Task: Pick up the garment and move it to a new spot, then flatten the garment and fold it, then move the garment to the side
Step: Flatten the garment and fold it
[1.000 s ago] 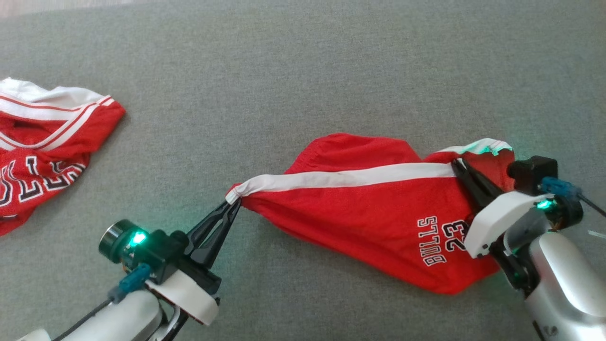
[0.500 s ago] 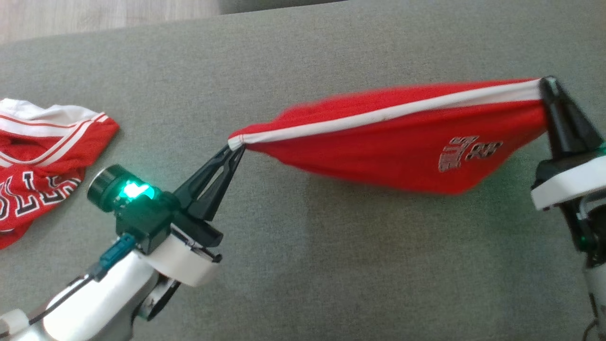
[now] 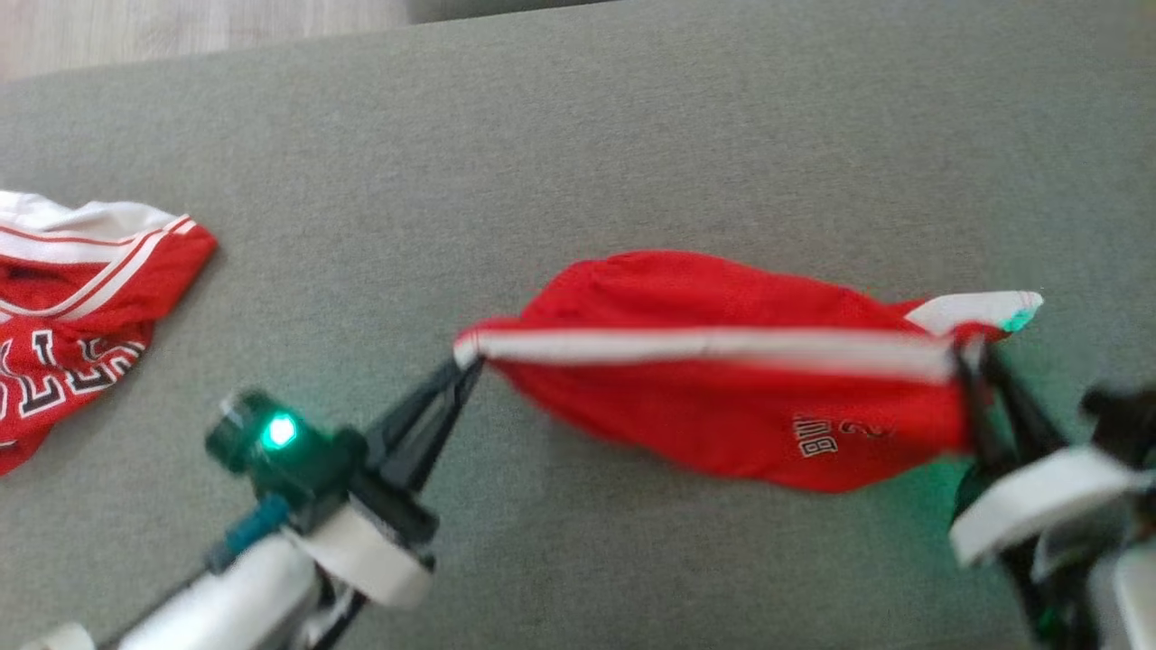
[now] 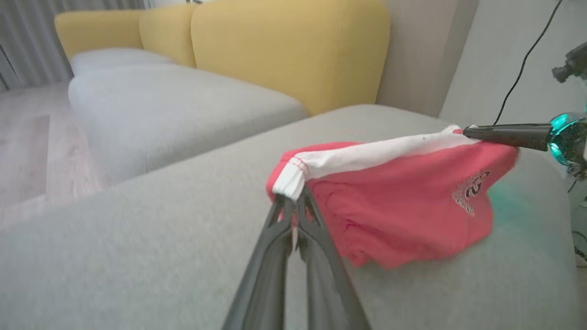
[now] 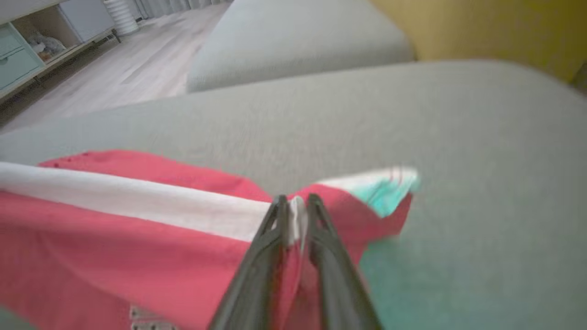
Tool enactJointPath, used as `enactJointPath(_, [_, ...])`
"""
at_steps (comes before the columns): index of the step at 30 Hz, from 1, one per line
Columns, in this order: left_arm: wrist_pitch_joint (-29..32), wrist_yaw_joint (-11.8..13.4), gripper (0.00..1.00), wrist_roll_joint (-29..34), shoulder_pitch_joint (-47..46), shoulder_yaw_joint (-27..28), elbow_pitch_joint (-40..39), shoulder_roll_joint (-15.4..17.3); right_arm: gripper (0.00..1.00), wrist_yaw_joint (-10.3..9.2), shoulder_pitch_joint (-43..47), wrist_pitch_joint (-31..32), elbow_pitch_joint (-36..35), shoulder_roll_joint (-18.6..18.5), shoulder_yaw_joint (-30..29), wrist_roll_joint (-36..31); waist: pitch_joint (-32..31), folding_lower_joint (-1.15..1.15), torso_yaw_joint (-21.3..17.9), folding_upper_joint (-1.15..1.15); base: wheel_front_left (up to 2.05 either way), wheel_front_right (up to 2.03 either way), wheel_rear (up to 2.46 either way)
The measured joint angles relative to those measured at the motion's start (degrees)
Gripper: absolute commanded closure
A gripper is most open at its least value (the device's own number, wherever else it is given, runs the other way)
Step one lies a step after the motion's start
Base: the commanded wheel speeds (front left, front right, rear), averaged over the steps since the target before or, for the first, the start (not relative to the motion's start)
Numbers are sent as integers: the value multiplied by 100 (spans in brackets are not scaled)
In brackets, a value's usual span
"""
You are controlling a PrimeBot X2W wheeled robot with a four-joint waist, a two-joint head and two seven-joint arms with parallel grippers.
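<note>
The garment (image 3: 713,397) is a pair of red shorts with a white stripe and white lettering, stretched between my two grippers above the grey cushion. My left gripper (image 3: 465,359) is shut on the stripe's left end, seen up close in the left wrist view as the garment (image 4: 390,201) hangs from my left gripper (image 4: 293,198). My right gripper (image 3: 971,357) is shut on the stripe near the right end. In the right wrist view the garment (image 5: 114,229) bunches around my right gripper (image 5: 296,201), and a white corner sticks out past it. The lower red part sags toward the cushion.
A second red and white jersey (image 3: 72,289) lies crumpled at the cushion's left edge. Wooden floor (image 3: 181,27) shows past the grey cushion's far edge (image 3: 632,135). A yellow sofa back (image 4: 284,46) and another grey seat (image 4: 174,105) stand beyond.
My right gripper swung the garment's right end up and back, then came down and nearer again. The stripe now runs level, and the cloth sags lower. The left gripper kept its hold.
</note>
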Motion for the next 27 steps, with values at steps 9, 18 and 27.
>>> enactJointPath(9, [0, 127, 100, -7, 721, 141, 425, -160, 0, 0, 1055, -420, 111, 310, 444, 1136, 81, 0, 72, 0, 0, 0, 0])
enactJointPath(18, [0, -114, 100, 212, 843, 486, 592, -375, 0, 0, 915, -791, 405, -96, 694, 1263, -53, 0, 88, 0, 0, 0, 0])
enactJointPath(27, [0, -266, 100, 355, 929, 653, 677, -459, 0, 0, 1195, -778, 193, -171, 911, 1452, -52, 0, 170, 0, 0, 0, 0])
